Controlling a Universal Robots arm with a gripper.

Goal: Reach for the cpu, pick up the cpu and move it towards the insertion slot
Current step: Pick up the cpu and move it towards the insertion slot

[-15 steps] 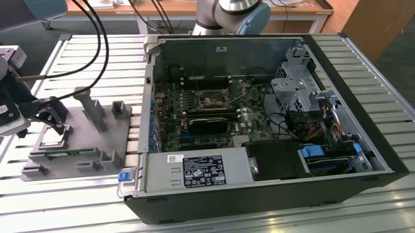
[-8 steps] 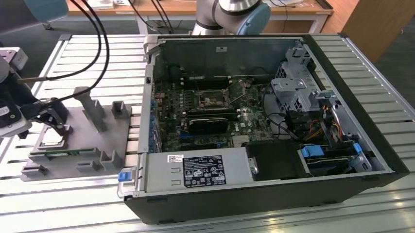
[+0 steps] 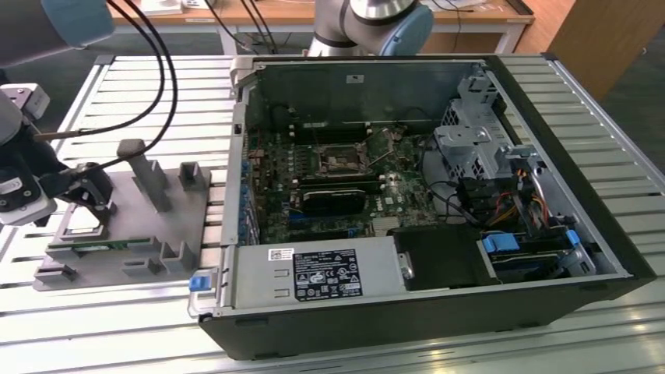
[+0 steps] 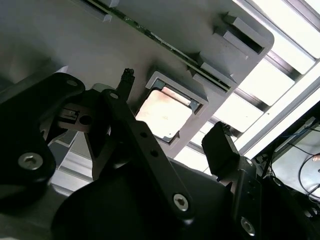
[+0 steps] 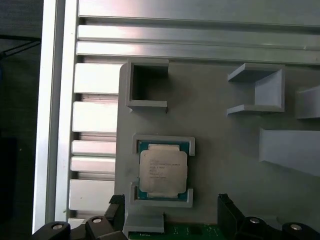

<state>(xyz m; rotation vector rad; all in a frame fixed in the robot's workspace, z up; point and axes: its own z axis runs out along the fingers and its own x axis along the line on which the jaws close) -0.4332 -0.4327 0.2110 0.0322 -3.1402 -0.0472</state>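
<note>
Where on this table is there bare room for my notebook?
Bare slatted table lies on the camera side of the grey fixture and computer case, and past the case at the exterior view's right. The fixture is crowded: posts, the cpu, the open gripper over it.

Black jointed fingers (image 4: 220, 147) with silver screws (image 4: 180, 201); silvery arm (image 3: 359, 23) with pale-blue caps (image 3: 410, 35).

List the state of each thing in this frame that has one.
cpu: seated flat in the fixture recess, not gripped.
gripper: open, above the cpu, not touching it.
insertion slot: looks empty, dark centre.
computer case: open, insides exposed.
</note>
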